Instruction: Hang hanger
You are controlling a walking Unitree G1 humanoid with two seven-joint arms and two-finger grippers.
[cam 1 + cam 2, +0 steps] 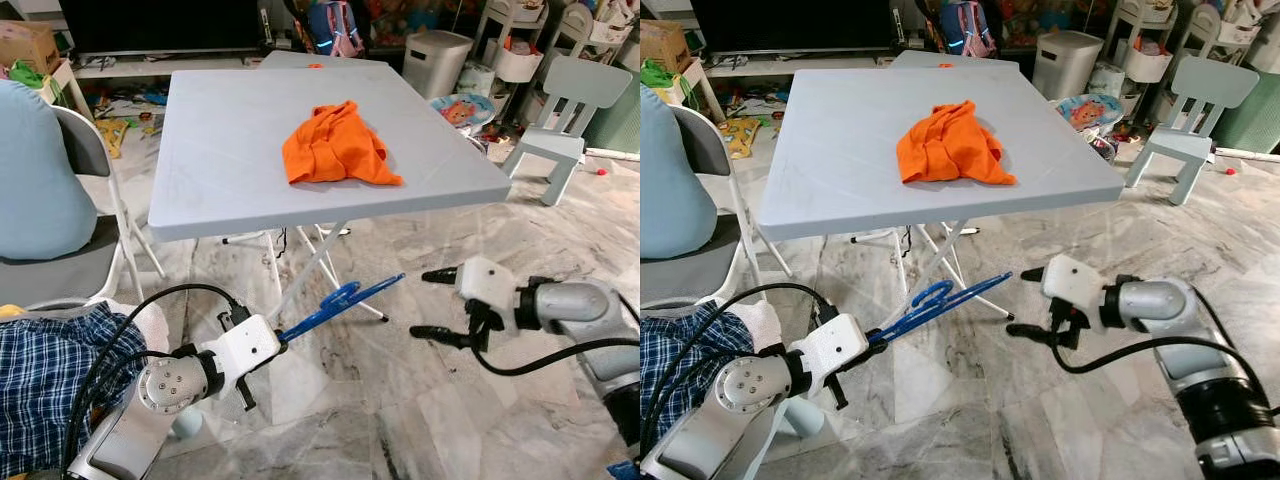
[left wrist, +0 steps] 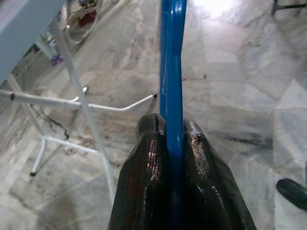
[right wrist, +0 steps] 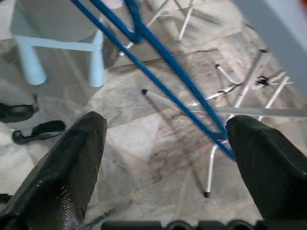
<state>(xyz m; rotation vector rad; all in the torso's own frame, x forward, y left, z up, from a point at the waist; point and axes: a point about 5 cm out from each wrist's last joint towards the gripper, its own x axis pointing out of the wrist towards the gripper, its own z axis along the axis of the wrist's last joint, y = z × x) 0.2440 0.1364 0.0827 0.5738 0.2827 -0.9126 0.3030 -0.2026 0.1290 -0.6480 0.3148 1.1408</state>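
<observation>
Left gripper (image 2: pixel 175 143) clamped on one end of the blue hanger (image 1: pixel 340 300), held low in front of the folding table (image 1: pixel 230 170). Right gripper (image 1: pixel 432 304) open, 2 fingers spread, just beside hanger's far end. Orange shirt (image 1: pixel 337 146) on tabletop.

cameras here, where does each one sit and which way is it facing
Left eye: on the head, looking forward and down at the table with an orange cloth; both arms show.
Right eye: beside it, same scene; the left gripper holds the blue hanger, the right gripper is open.
Left wrist: looks along shut fingers at hanger and floor.
Right wrist: looks between spread fingers at the hanger.
All four share the hanger.
</observation>
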